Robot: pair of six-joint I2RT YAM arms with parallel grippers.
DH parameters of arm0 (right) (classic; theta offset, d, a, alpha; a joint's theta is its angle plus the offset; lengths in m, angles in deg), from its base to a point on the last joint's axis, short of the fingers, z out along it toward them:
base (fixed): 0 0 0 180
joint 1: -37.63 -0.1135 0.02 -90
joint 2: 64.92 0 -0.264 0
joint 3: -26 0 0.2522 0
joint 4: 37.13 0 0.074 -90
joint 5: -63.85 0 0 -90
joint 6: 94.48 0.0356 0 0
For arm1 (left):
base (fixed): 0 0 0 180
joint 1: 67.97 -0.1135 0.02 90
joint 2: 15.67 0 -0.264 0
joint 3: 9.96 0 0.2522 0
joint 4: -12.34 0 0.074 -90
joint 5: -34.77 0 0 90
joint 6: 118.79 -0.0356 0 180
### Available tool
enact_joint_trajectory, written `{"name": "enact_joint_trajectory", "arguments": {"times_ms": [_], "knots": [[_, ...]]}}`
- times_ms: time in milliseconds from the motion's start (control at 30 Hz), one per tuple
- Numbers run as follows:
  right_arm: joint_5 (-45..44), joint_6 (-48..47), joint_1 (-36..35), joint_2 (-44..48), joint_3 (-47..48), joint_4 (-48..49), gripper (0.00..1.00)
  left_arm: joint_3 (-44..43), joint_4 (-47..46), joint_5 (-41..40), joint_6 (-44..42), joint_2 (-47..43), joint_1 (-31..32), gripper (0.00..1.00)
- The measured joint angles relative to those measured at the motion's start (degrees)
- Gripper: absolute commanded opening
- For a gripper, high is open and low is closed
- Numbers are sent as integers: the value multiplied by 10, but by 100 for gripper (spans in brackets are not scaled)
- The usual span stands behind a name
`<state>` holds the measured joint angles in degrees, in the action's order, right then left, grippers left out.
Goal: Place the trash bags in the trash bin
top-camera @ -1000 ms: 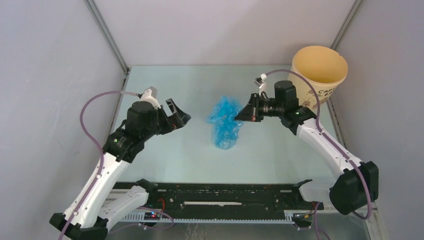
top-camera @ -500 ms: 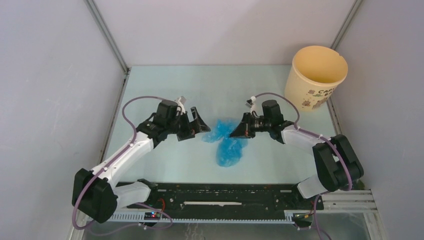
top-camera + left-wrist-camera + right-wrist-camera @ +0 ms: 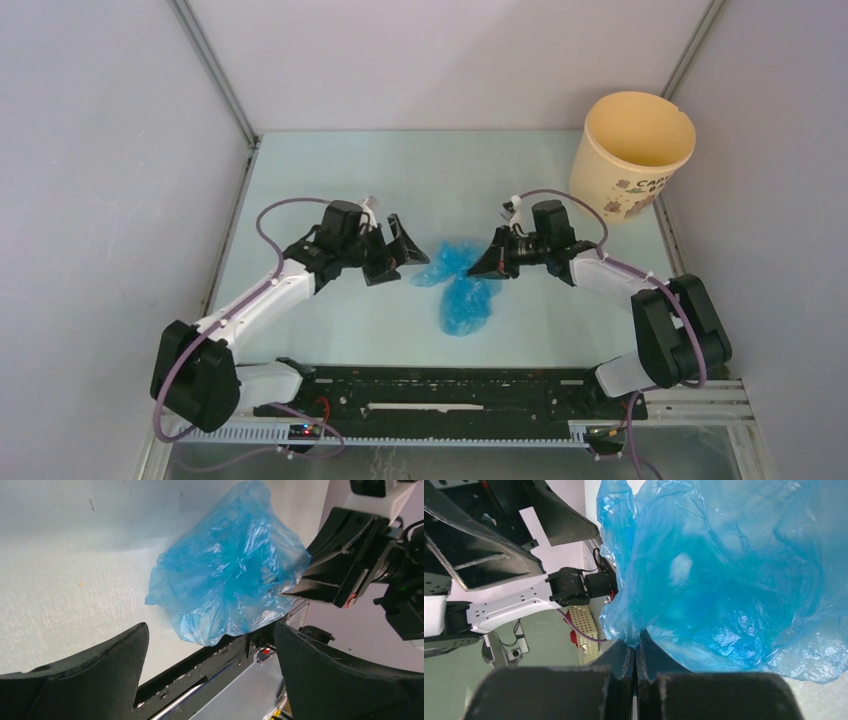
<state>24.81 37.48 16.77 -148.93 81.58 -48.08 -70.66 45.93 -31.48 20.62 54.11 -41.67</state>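
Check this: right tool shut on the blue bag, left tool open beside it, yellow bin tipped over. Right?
No, the yellow bin stands upright, mouth up, in the top view. The right tool is shut on the blue bag, and the left tool is open beside it.

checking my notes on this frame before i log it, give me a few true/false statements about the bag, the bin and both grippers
1. The right gripper is shut on the blue trash bag. True.
2. The left gripper is clamped on the bag. False: its jaws stand wide open beside the bag, holding nothing.
3. The trash bin stands upright at the far right corner of the table. True.
4. The bag is inside the bin. False: it is out on the table between the two grippers, and the bin looks empty.
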Motion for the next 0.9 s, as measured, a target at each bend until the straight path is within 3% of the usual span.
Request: {"name": "enact_joint_trajectory", "arguments": {"times_ms": [200,300,433,633,900], "knots": [[19,4,12,17,0,-33,0,2,-27,58,-15,56,19,97],[21,-1,12,35,0,-64,0,1,-21,69,-35,118,41,64],[9,-36,12,61,14,-143,0,2,-9,59,-43,123,52,33],[-41,-113,12,95,60,-275,0,2,35,14,-55,52,52,1],[-89,-164,2,98,125,-380,0,-11,120,-41,-75,-76,52,0]]}}
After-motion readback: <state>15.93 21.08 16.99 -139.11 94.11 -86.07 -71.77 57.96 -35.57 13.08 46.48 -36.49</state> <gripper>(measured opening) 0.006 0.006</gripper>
